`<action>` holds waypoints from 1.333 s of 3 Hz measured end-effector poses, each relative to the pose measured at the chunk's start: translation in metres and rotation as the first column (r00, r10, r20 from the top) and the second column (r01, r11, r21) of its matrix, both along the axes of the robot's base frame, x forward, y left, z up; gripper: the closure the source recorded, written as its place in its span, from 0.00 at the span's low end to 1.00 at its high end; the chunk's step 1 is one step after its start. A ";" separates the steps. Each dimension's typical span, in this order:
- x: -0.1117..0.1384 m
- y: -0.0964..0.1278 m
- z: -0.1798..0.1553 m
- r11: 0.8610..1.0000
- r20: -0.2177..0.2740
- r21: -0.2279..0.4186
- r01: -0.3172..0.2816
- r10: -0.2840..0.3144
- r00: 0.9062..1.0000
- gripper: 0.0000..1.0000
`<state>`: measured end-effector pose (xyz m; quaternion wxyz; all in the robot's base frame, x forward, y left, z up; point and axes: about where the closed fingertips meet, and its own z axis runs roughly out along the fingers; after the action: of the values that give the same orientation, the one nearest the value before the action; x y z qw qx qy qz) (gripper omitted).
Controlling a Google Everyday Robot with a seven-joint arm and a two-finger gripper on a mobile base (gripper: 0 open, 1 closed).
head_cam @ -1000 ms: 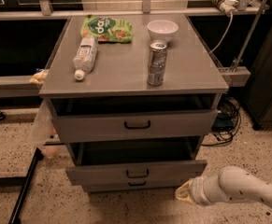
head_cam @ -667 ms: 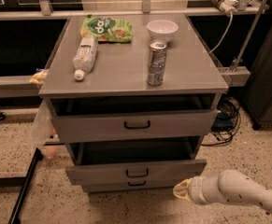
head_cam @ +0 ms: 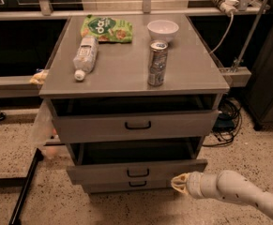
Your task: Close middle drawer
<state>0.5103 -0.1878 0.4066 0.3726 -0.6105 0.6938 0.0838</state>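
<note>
The middle drawer (head_cam: 103,172) is the second of three in the grey cabinet (head_cam: 126,71). It stands pulled out, its low grey front forward of the cabinet, with a small dark centre pull (head_cam: 138,172). My gripper (head_cam: 177,182), on a white arm coming in from the lower right, sits above the floor by the right end of that drawer's front, pointing left at it. It holds nothing that I can see.
The top drawer (head_cam: 136,124) stands slightly open; the lowest drawer (head_cam: 137,185) sits beneath. On the cabinet top are a plastic bottle (head_cam: 85,56), a green snack bag (head_cam: 107,29), a can (head_cam: 157,63) and a white bowl (head_cam: 163,30). Cables lie on the floor at the right (head_cam: 227,121).
My gripper has moved a little up and to the left, closer to the right end of the middle drawer's front. The drawers have not moved.
</note>
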 end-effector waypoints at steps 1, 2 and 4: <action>0.022 0.000 -0.007 1.000 0.043 0.008 0.002 -0.003 0.999 1.00; 0.047 0.002 -0.011 1.000 0.076 0.014 0.011 -0.012 0.997 1.00; 0.101 0.002 -0.011 0.999 0.123 0.010 0.044 -0.045 0.991 1.00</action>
<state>0.6109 -0.1854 0.3954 0.4188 -0.5975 0.6826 0.0403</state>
